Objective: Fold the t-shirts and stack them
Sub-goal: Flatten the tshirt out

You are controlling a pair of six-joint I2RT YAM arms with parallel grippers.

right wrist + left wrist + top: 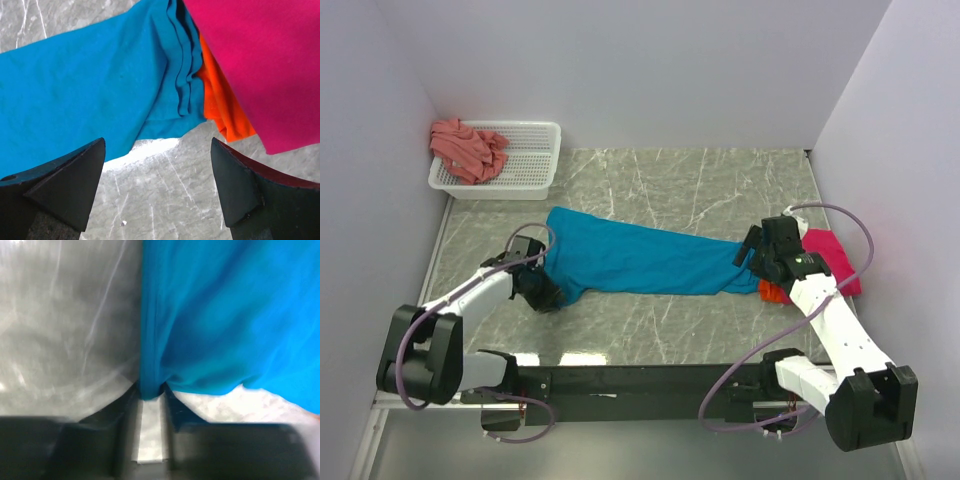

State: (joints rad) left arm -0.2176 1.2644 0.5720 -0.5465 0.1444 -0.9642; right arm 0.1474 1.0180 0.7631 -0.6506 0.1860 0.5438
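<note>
A teal-blue t-shirt (640, 255) lies stretched out across the middle of the table. My left gripper (542, 290) is at its left end. In the left wrist view a bunched edge of the teal cloth (225, 315) is pinched between the narrow jaws of the left gripper (150, 392). My right gripper (755, 250) hovers open over the shirt's right end (75, 90), holding nothing. Beside it lies a magenta-pink t-shirt (830, 255) (260, 65) on top of an orange one (772, 292) (220, 110). A salmon-pink t-shirt (468, 150) sits crumpled in the basket.
A white mesh basket (535, 160) stands in the far left corner against the wall. Pale walls close the table in on the left, back and right. The marble tabletop (660, 190) shows behind the teal shirt.
</note>
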